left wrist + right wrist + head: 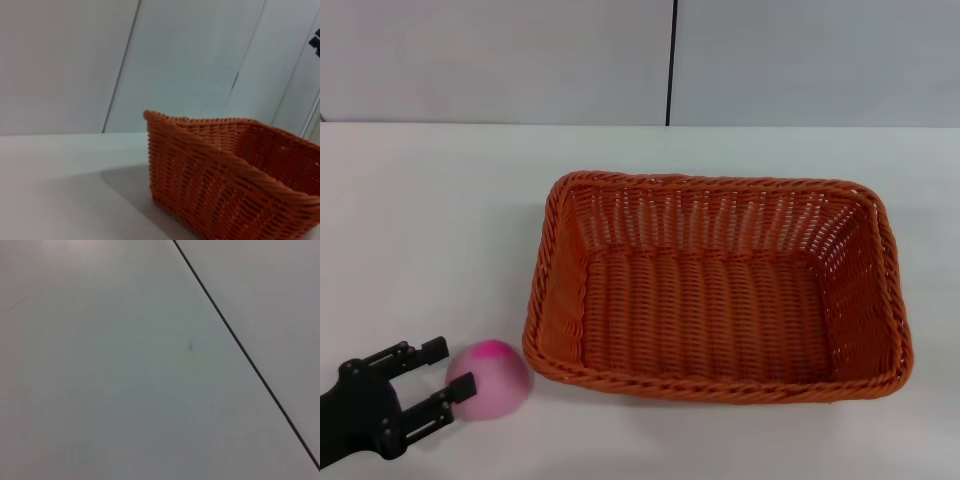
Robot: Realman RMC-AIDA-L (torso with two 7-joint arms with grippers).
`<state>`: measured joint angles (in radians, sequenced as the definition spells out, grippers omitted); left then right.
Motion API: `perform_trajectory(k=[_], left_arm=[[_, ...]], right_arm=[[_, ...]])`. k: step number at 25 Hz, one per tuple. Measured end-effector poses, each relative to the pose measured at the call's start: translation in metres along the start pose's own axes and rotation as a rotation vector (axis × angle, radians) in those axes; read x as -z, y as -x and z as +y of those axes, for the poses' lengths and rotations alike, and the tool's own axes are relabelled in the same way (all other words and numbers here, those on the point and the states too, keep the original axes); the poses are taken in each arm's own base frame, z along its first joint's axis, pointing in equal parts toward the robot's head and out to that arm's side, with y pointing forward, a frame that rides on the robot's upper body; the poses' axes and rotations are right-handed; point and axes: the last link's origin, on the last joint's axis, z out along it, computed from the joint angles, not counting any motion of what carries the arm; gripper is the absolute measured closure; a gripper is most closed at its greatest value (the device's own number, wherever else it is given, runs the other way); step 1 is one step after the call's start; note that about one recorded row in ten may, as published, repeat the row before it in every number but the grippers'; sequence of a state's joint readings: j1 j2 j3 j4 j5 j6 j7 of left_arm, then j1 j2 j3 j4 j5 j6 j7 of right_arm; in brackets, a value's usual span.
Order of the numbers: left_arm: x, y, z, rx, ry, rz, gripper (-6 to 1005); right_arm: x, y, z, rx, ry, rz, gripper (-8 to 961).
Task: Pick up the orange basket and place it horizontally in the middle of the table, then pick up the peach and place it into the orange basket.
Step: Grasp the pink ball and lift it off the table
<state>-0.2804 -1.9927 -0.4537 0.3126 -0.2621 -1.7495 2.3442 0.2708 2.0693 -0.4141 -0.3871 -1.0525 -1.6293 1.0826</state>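
Observation:
The orange basket (720, 287) lies lengthwise across the middle of the white table (430, 230), empty. Just off its near left corner rests the peach (488, 379), pale pink with a magenta top. My left gripper (448, 368) is open at the near left edge of the head view, its two black fingertips (462, 384) right at the peach's left side, one by its top and one by its front. The left wrist view shows a large part of the basket (220, 185); the peach is not visible there. My right gripper is out of view.
A grey panelled wall (520, 60) with a dark vertical seam backs the table. Bare tabletop stretches to the left of and behind the basket. The right wrist view shows only a grey panel (125, 365) with a dark seam.

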Motion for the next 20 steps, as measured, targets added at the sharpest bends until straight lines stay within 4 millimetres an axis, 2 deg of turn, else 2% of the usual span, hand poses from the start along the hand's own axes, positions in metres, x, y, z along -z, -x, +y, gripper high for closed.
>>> perform_trajectory(k=[15, 20], left_arm=[[-0.019, 0.004, 0.002, -0.020, 0.050, -0.061, 508], [-0.020, 0.003, 0.002, -0.023, 0.064, -0.069, 691]], right_arm=[[0.004, -0.002, 0.000, -0.009, -0.010, 0.003, 475], [0.006, -0.002, 0.000, -0.008, -0.012, 0.004, 475]])
